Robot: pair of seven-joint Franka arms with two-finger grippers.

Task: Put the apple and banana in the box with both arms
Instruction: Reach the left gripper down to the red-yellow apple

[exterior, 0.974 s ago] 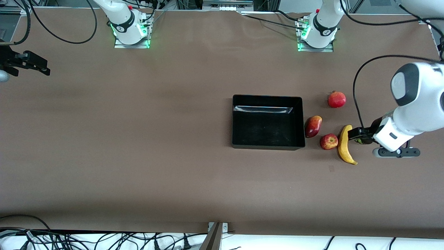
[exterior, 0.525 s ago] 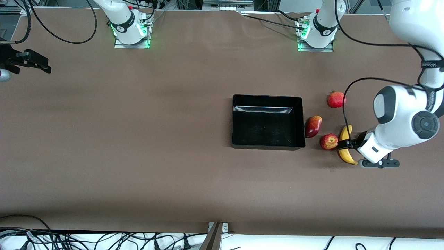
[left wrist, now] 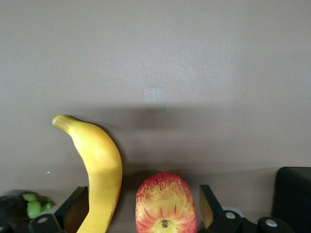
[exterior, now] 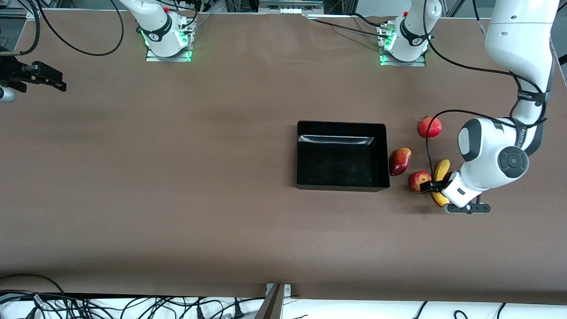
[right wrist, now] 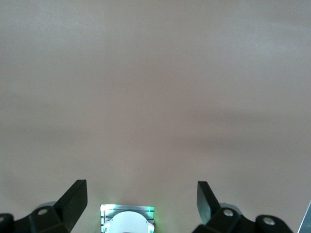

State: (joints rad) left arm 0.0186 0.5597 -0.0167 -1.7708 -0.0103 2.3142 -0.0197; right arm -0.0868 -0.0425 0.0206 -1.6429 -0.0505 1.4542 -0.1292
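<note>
We see a shallow black plastic box holding nothing on the brown counter. Beside it, toward the left arm's end, lie the small red-yellow apple and long yellow banana. The left end effector hangs released over both. The right end effector waits released, well apart.

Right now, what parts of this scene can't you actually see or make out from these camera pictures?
- Banana: in the front view the left gripper and its wrist cover its middle and lower end; the left wrist view's edge cuts it off.
- Apple: cut off by the left wrist view's edge.
- Right gripper: at the front view's edge, its arm out of frame.
- Box: only a corner in the left wrist view.
</note>
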